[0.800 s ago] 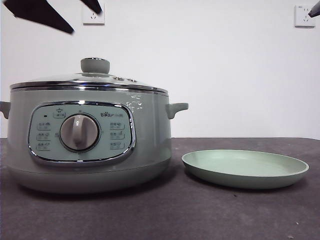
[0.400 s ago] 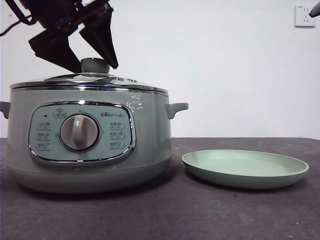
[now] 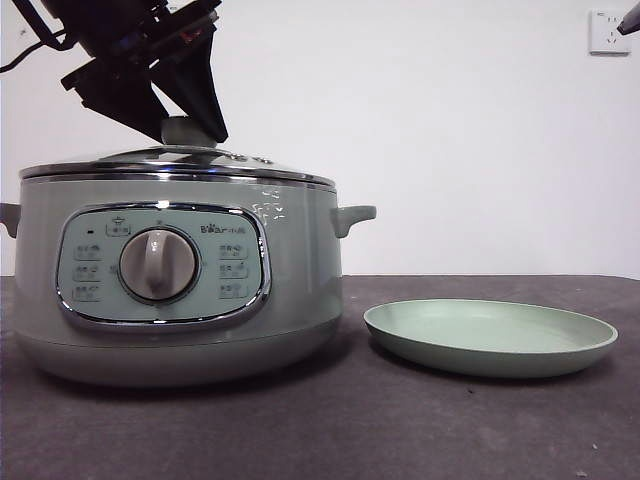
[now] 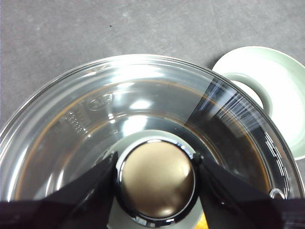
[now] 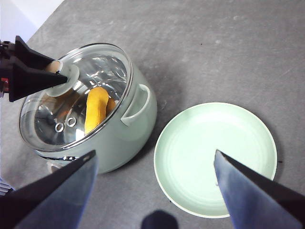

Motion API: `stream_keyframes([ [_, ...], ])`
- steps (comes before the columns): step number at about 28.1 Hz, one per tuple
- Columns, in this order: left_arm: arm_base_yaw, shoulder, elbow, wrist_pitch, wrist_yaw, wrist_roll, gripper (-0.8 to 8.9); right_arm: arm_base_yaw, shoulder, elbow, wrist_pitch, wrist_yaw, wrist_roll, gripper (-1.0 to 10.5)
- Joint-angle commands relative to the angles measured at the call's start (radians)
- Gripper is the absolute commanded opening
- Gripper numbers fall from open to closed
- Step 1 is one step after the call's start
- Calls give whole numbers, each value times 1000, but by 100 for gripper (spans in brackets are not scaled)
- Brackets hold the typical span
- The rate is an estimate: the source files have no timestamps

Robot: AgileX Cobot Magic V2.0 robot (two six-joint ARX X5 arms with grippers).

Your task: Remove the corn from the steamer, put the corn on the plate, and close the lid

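With the lid (image 3: 175, 160) seated on the steamer (image 3: 170, 280), the left gripper (image 4: 156, 176) is down over it, jaws clamped on either side of the lid's knob (image 4: 157, 180), touching its chrome ring. Corn (image 5: 96, 109) is inside the steamer, visible through the glass as a yellow cob lying under the lid, toward the side nearest the plate. Steamer stands toward the left end of the bench (image 3: 400, 420); plate (image 3: 490, 335) lies bare just beside it to the right, not touching. Right gripper (image 5: 155, 191) hangs high above the bench, off to the right, jaws spread wide, holding nothing. Front view shows it only as a dark tip at the top right corner
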Motion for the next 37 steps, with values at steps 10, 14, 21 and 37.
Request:
stream_keyframes([
  [10, 4, -65, 129, -32, -48, 19, -9, 98, 33, 5, 101, 3, 63, 405],
  [14, 5, -137, 184, -62, -106, 20, -9, 197, 82, 7, 160, 6, 101, 405],
  [21, 5, -295, 240, -118, -241, 24, -9, 407, 262, 97, 185, 153, 90, 405],
  [37, 4, -669, 240, -242, -473, 23, -9, 742, 956, 712, 25, 507, -51, 406],
])
